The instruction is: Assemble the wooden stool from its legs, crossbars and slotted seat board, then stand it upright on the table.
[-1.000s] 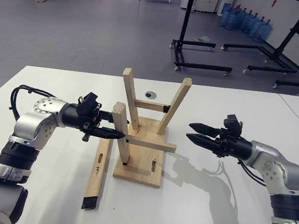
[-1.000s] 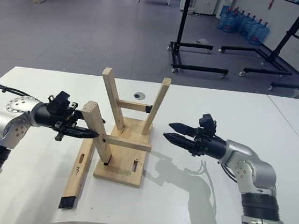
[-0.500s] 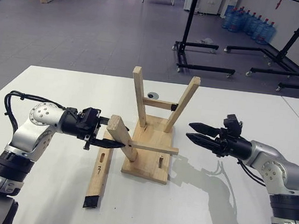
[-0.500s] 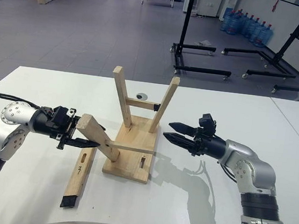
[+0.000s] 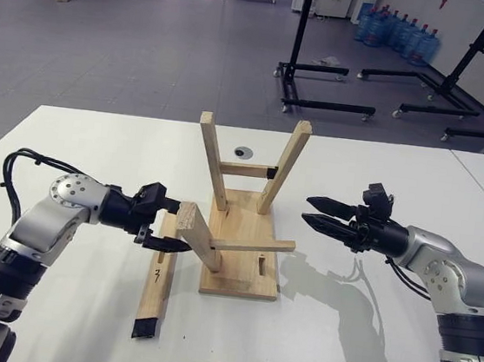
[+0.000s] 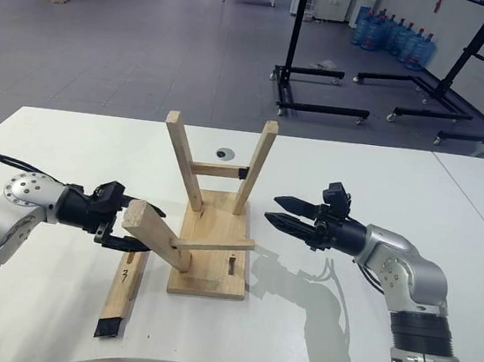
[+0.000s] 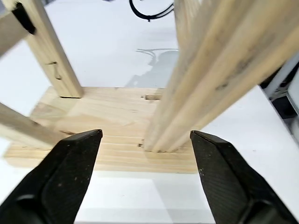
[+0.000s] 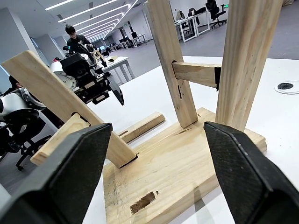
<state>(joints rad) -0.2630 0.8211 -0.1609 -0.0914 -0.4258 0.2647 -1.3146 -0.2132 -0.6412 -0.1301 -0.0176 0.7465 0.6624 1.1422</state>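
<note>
Fitting the third leg is the step in hand, I think. The seat board (image 5: 235, 281) lies flat on the white counter (image 5: 89, 137) in the middle of the frame. Two far legs (image 5: 213, 160) stand splayed outward in its back slots, and a short crossbar (image 5: 245, 170) joins them. The third leg (image 5: 200, 239) sits in a near slot but leans over toward the left of the frame. A thin crossbar (image 5: 252, 246) sticks out of it to the right, and its far end is free in the air. The fourth leg (image 5: 157, 285) lies flat on the counter at the lower left, just beside the board.

The left gripper (image 5: 175, 230) is at the top end of the leaning leg. Its jaws are apart, and I cannot tell if they touch the wood. The right gripper (image 5: 306, 208) hangs in the air at the right of the frame, near the stool but apart from it. Its jaws are apart too and hold nothing.

Next, the left gripper needs to leave the leaning leg as it is and go to the fourth leg. The right gripper may need to steady the board. The fourth leg is not in yet, and the stool is not yet on its feet.
</note>
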